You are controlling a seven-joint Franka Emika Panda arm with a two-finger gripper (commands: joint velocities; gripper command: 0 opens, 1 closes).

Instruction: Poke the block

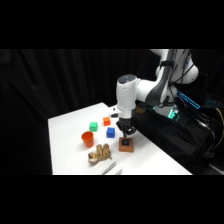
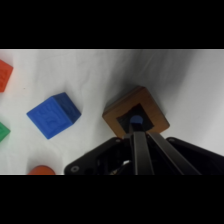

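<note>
Side view, left to right: orange cup (image 1: pixel 87 139) at the table's (image 1: pixel 65 150) 9 o'clock, green cube (image 1: pixel 93 126) and orange cube (image 1: pixel 106 121) toward 12, blue cube (image 1: pixel 110 132) mid-table, then the brown block (image 1: pixel 126 145) at about 3 o'clock with the gripper (image 1: pixel 127 135) directly over it. Wrist view: blue cube (image 2: pixel 53 114) sits at 9 o'clock of the block (image 2: pixel 150 107), apart from it, and the fingers (image 2: pixel 138 147) look clenched together into one tip, holding nothing, landing on the block's dark square mark. I judge the poke is at or near contact; next move calls for a short straight press down, kept centred so the block doesn't slide.
</note>
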